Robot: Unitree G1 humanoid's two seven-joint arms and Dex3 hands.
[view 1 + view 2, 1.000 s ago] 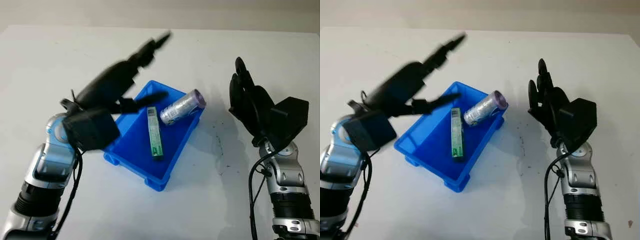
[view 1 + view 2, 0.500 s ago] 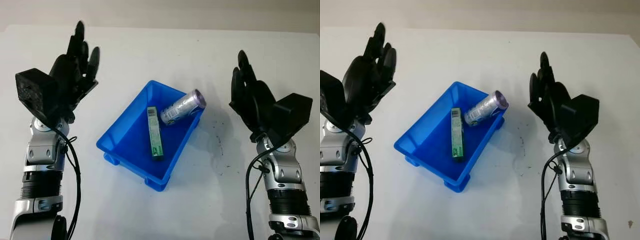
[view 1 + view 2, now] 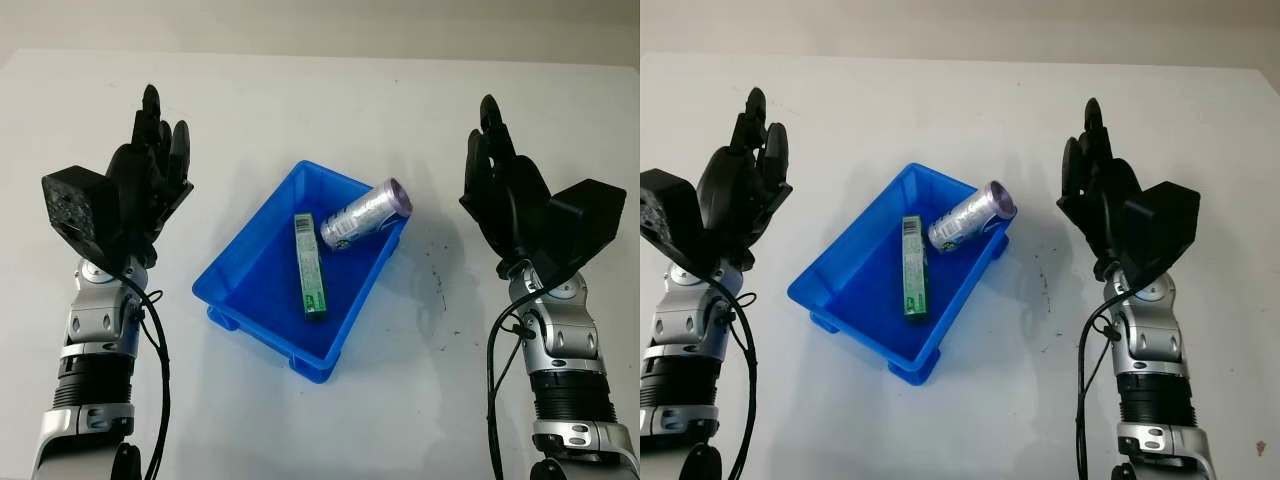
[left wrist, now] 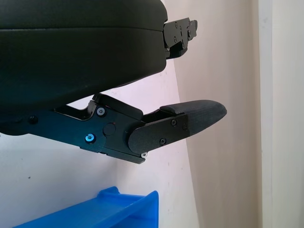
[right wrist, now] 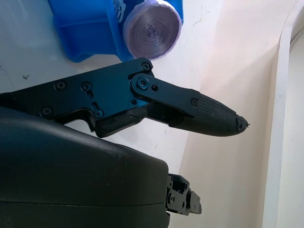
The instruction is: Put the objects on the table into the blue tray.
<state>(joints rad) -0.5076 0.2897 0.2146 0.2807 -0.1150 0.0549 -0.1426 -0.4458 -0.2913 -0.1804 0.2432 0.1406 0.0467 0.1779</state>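
A blue tray [image 3: 255,262] sits at the table's middle, turned at an angle. Inside it lies a green box [image 3: 310,265] diagonally to the tray's length. A silver-wrapped roll with a purple end [image 3: 364,213] leans on the tray's far right rim; its purple end [image 5: 152,33] faces the right wrist camera. My left hand [image 3: 150,165] is open and raised to the left of the tray, holding nothing. To the tray's right my right hand [image 3: 497,175] is likewise open and raised above the table.
The white table [image 3: 420,340] stretches around the tray, with small dark specks [image 3: 438,283] to the tray's right. A pale wall [image 4: 228,142] stands beyond the table's far edge.
My left arm swung back from over the tray to the left side and settled a little lower. The right hand barely moved. The tray's contents stayed put.
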